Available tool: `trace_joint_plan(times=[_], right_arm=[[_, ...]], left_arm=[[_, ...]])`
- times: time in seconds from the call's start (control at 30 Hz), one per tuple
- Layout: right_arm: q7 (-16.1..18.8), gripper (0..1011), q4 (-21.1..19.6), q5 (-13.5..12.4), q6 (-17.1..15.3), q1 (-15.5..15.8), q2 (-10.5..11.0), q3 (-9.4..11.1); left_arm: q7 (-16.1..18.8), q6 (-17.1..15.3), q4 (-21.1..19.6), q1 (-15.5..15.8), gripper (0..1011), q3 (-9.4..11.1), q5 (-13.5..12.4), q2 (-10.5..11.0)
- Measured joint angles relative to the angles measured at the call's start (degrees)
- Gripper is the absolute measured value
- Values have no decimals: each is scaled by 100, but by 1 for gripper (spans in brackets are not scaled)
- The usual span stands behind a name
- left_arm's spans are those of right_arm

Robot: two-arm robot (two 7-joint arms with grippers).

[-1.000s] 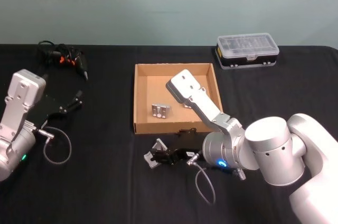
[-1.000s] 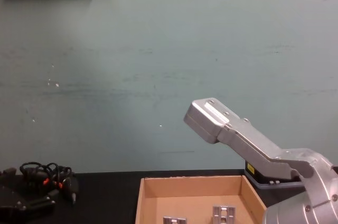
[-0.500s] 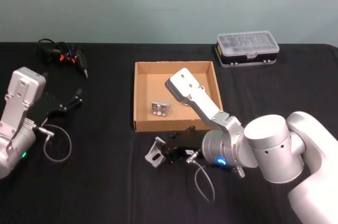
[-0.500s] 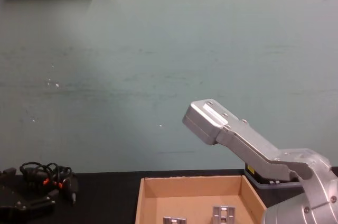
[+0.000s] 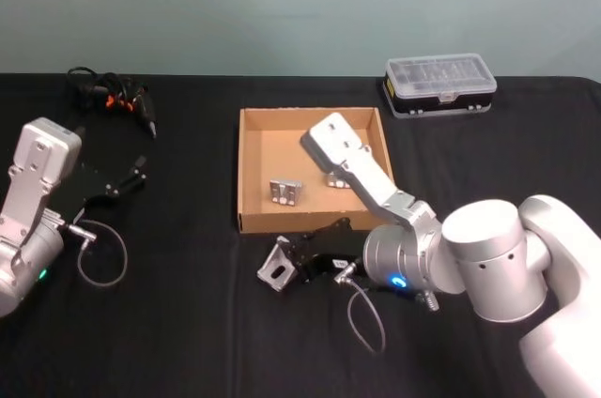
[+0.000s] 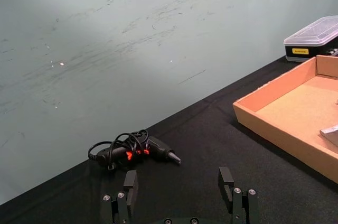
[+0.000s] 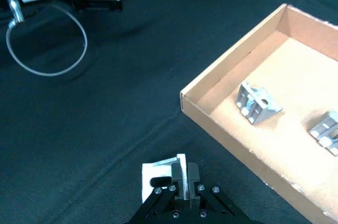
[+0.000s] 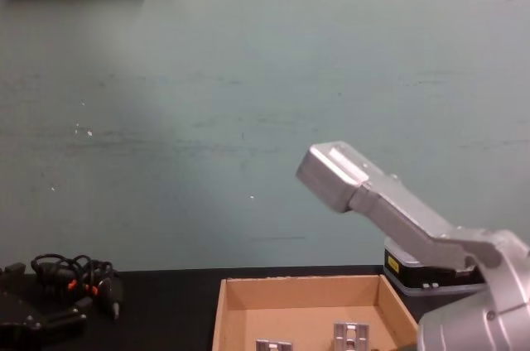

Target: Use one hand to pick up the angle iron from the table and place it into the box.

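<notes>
1. Angle iron (image 5: 278, 266), head view: it sits in the right gripper (image 5: 299, 265), just in front of the near wall of the box (image 5: 246, 173). A second ago it lay flat on the table (image 5: 188, 323) with the fingers about it; it now appears tipped up and lifted, so the grasp seems made and the carry to the box comes next. The box holds two similar brackets, one left of centre (image 5: 285, 193), one to the right (image 5: 339, 180) partly behind the arm. The left gripper (image 5: 130, 178) is parked at the table's left, unchanged.

2. Left wrist view: the left gripper's fingers (image 6: 226, 179) stand wide apart with nothing between them. Beyond lie a cable bundle with red marks (image 6: 132, 150), the box's corner (image 6: 248, 111) and a clear-lidded plastic case (image 6: 311, 38).

3. Right wrist view: the right gripper's fingers (image 7: 193, 173) are closed on a thin upright flange of the angle iron (image 7: 165, 174), which is near the box's front wall (image 7: 222, 134) but outside it. Both brackets lie on the box floor.

4. Chest view: the right arm's elbow link has shifted slightly rightward and upward above the box (image 8: 236, 301); two brackets show on its floor.
</notes>
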State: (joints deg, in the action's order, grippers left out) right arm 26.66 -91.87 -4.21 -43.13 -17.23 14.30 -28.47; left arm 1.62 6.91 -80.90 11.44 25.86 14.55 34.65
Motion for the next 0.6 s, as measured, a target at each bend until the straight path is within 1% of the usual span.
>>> trace_joint_plan(times=[0.17, 0.23, 0.27, 0.37, 0.4, 0.47, 0.5, 0.57, 0.6], right_arm=[[-2, 57, -173, -133, 33, 69, 40, 161], [-15, 57, -289, -222, 106, 123, 82, 278], [-38, 57, -367, -285, 160, 153, 112, 369], [-89, 57, -473, -368, 255, 196, 149, 512], [-134, 57, -539, -401, 331, 217, 175, 594], [-192, 57, -594, -415, 421, 230, 203, 666], [-265, 57, -640, -432, 526, 238, 223, 751], [-344, 57, -679, -433, 629, 243, 240, 819], [-434, 57, -704, -439, 720, 243, 244, 890]], left_arm=[[0, 0, 0, 0, 1000, 0, 0, 0], [0, 0, 0, -1, 1000, 0, 0, 0], [0, 0, 0, 0, 1000, 0, 0, 0], [0, 0, 0, 0, 1000, 0, 0, 0], [0, 0, 0, 0, 1000, 0, 0, 0], [0, 0, 0, 0, 1000, 0, 0, 0], [0, 0, 0, 0, 1000, 0, 0, 0], [0, 0, 0, 0, 1000, 0, 0, 0], [0, 0, 0, 0, 1000, 0, 0, 0]])
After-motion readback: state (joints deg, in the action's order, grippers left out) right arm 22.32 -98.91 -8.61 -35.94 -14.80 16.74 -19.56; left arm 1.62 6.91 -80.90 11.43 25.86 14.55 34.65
